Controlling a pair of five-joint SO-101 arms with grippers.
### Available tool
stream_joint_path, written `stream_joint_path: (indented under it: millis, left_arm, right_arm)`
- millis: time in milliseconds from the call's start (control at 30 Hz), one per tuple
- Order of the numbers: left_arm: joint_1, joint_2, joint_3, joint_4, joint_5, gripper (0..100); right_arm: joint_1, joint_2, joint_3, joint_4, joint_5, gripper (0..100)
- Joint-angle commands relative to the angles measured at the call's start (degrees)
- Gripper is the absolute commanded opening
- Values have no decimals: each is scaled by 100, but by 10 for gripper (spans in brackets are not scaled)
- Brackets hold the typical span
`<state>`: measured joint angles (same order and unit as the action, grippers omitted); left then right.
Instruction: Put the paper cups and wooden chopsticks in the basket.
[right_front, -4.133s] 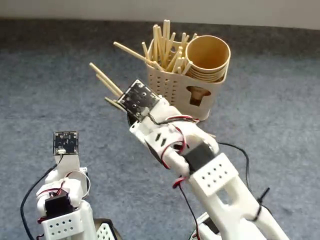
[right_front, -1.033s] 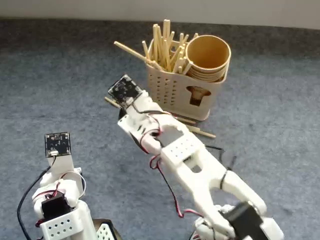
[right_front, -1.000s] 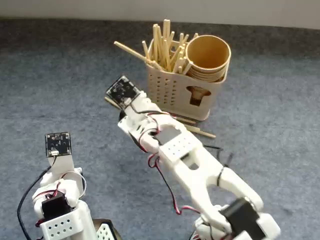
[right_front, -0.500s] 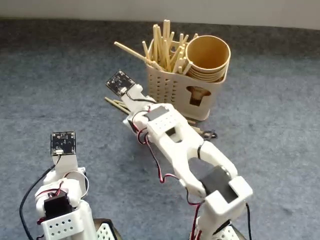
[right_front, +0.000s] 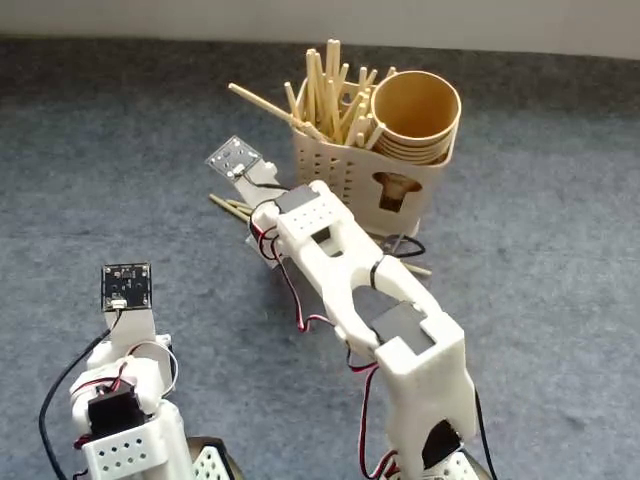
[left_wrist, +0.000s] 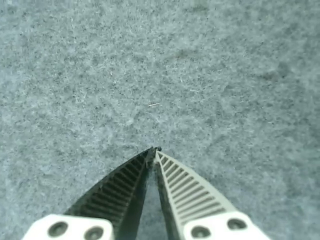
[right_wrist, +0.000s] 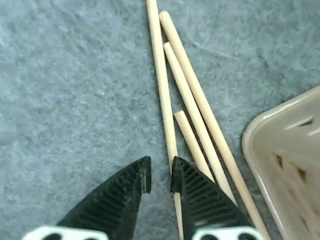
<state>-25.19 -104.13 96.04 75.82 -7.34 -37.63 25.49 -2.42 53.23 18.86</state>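
1. The right gripper is hanging low over the carpet with its fingers a little apart. A narrow strip of carpet is showing between the tips, and they are gripping nothing.
2. Four loose chopsticks are lying flat on the carpet just ahead of those tips, side by side and close together. The outermost chopstick is running in toward the gap and passing under the inner edge of the finger on the basket side (whether finger and stick are touching, I cannot tell).
3. Just beyond the sticks, a corner of the basket is sitting on the carpet, near them but apart.
4. From above, the right arm is stretching across to the basket's foot, with the sticks' ends poking out from under its wrist.
5. Inside the basket, a stack of paper cups is standing upright beside a bundle of standing chopsticks that are leaning at different angles.
6. The left gripper is hovering over the carpet with its tips pressed together, holding nothing. The left arm is sitting well apart from the basket.
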Motion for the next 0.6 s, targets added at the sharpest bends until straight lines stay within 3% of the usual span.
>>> stream_joint_path:
  millis: [0,333,467,567]
  left_arm:
    - [119,-92,110,26,-18,14]
    - [119,-92,110,26,-18,14]
    - [119,-92,110,26,-18,14]
    - [127,-92,110,26,-18,14]
  right_arm:
    - [75,101,-593,303,88,81]
    - [312,1209,-1947,1182,88,80]
    - [277,1543,-2677,1947,149,2]
    - [198,1596,-3257,2747,624,6]
